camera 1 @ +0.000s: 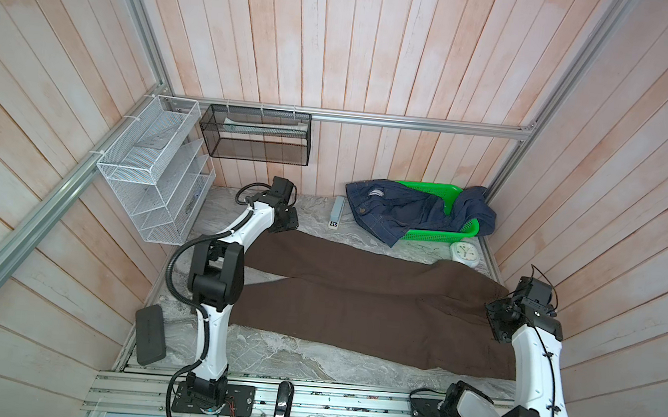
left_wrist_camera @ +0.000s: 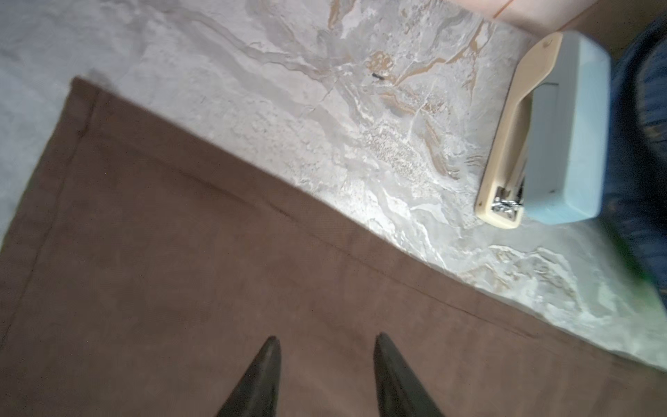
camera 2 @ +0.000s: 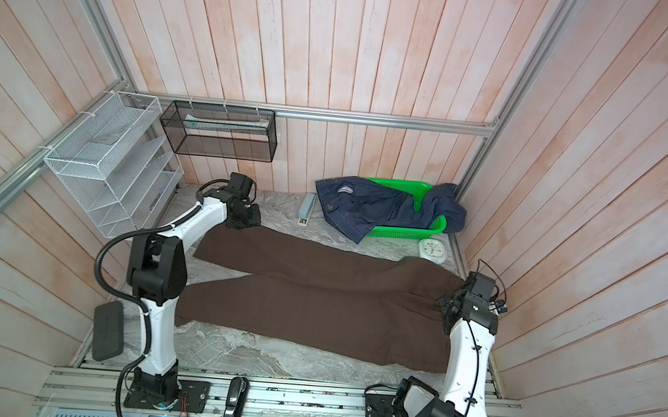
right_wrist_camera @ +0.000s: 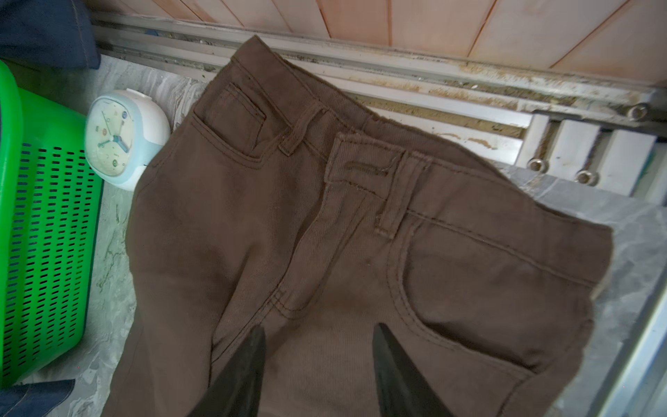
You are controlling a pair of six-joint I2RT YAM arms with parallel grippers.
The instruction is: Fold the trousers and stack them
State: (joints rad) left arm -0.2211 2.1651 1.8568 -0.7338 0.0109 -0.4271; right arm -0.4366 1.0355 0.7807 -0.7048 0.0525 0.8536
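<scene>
Trousers point(camera 1: 356, 303) lie flat on table point(camera 1: 289, 355), long axis L-R, waist at right, 2 legs splayed leftward. Left gripper point(left_wrist_camera: 326, 336) sits over far leg nr hem, right gripper point(right_wrist_camera: 319, 326) over fly; both part-open, empty.

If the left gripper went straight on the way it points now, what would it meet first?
Most likely the trousers: the left gripper, jaws apart, points down at the far leg near its hem. Its height above the cloth is unclear.
</scene>
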